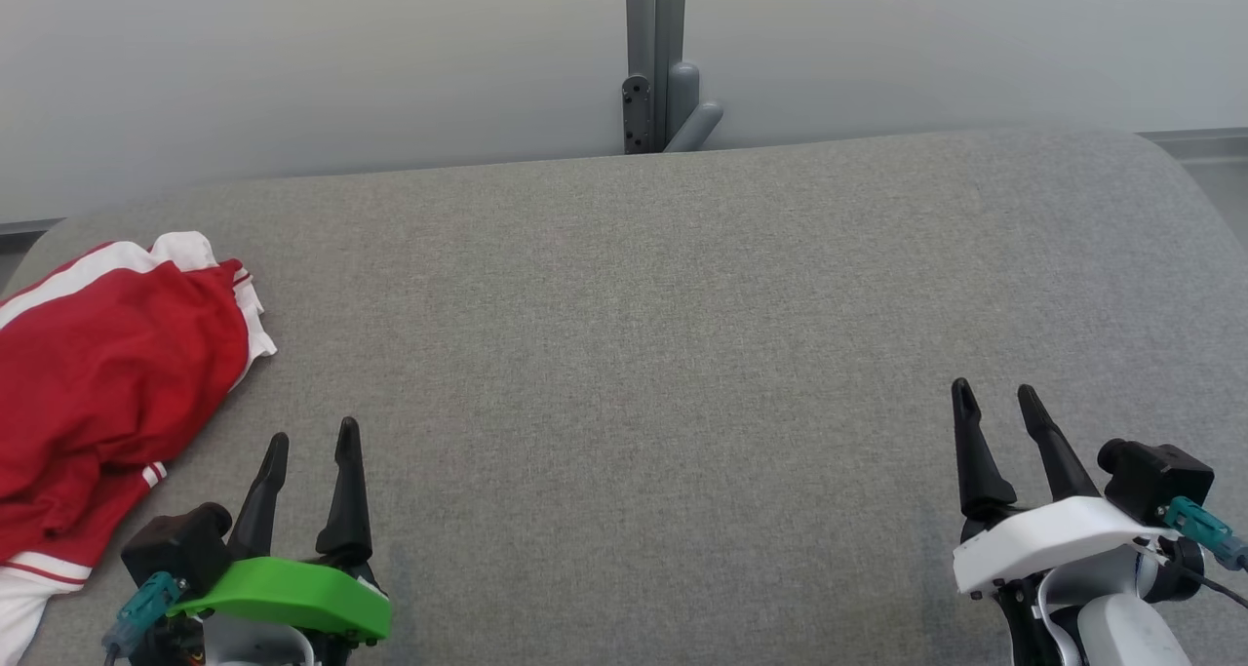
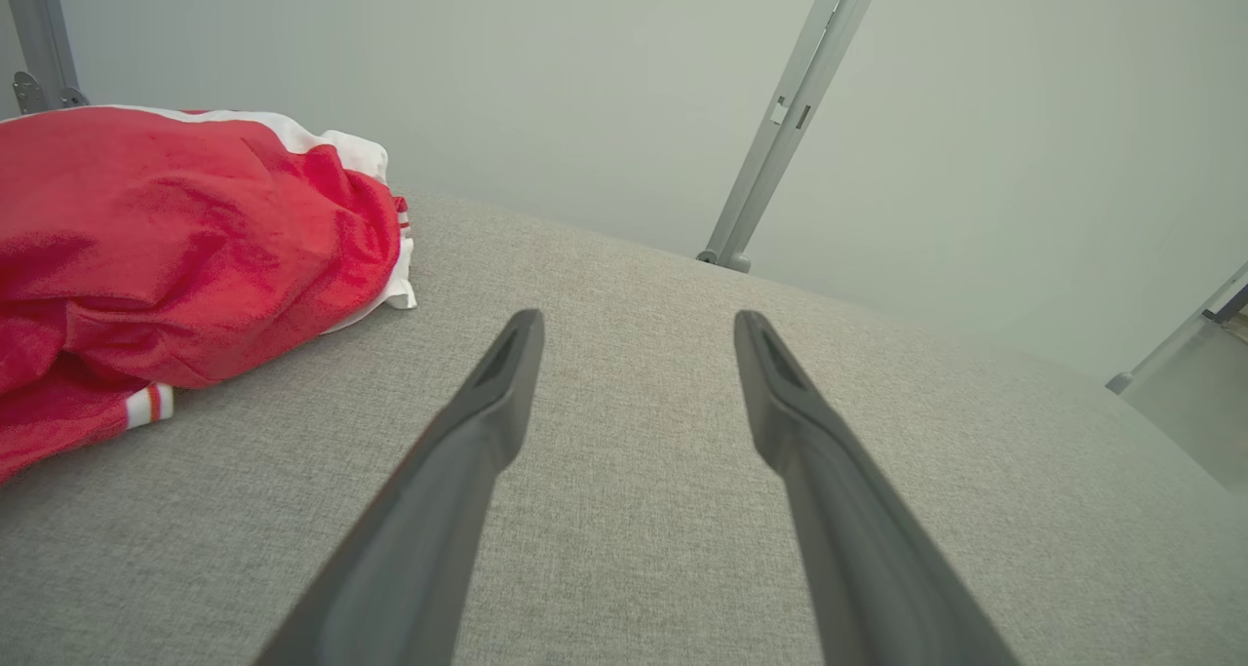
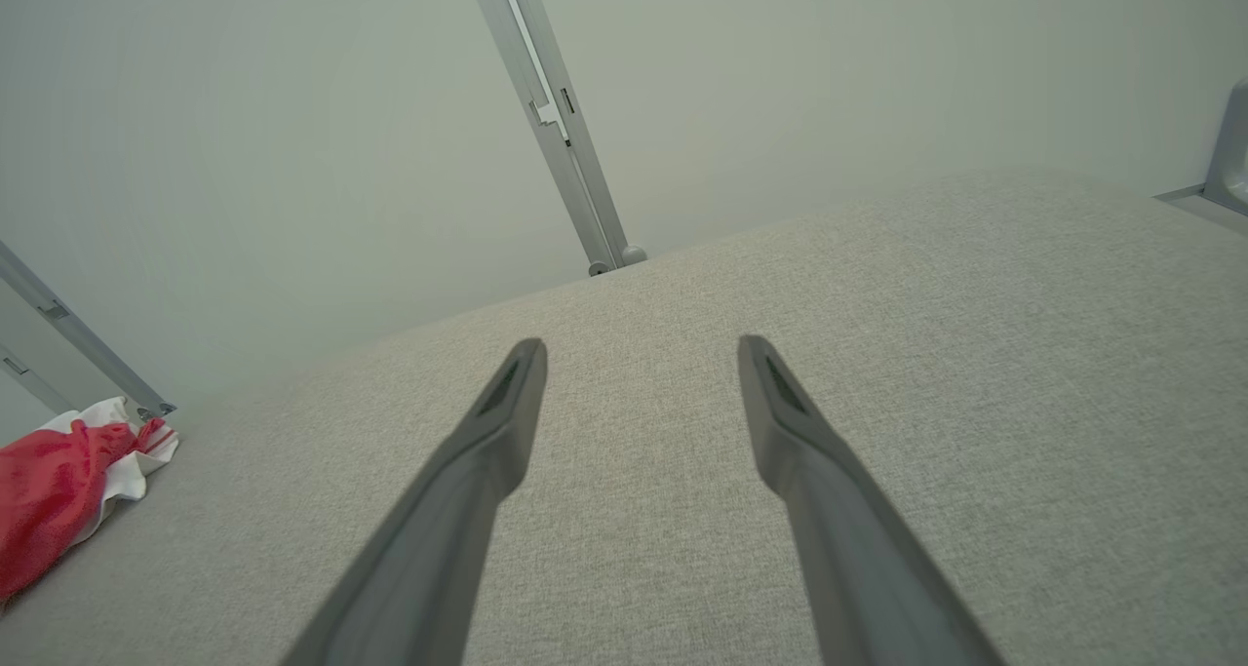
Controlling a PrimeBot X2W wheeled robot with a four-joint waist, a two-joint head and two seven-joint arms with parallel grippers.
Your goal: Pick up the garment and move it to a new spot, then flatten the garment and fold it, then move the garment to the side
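A red garment [image 1: 107, 383] with white trim lies crumpled at the far left of the grey fabric surface [image 1: 643, 354]. In the left wrist view the garment [image 2: 166, 256] bulks up to the left of the fingers, and it shows small at the lower left of the right wrist view [image 3: 49, 490]. My left gripper [image 1: 314, 434] hovers open at the lower left, just right of the garment and apart from it, with nothing between its fingers [image 2: 507, 373]. At the lower right my right gripper [image 1: 996, 393] is open too, far from the garment, fingers [image 3: 512, 403] empty.
A grey metal post [image 1: 655, 57] with a bracket stands behind the surface's far edge against a pale wall. The surface's rounded right corner [image 1: 1170, 159] sits at the back right. Bare grey fabric stretches between the two grippers.
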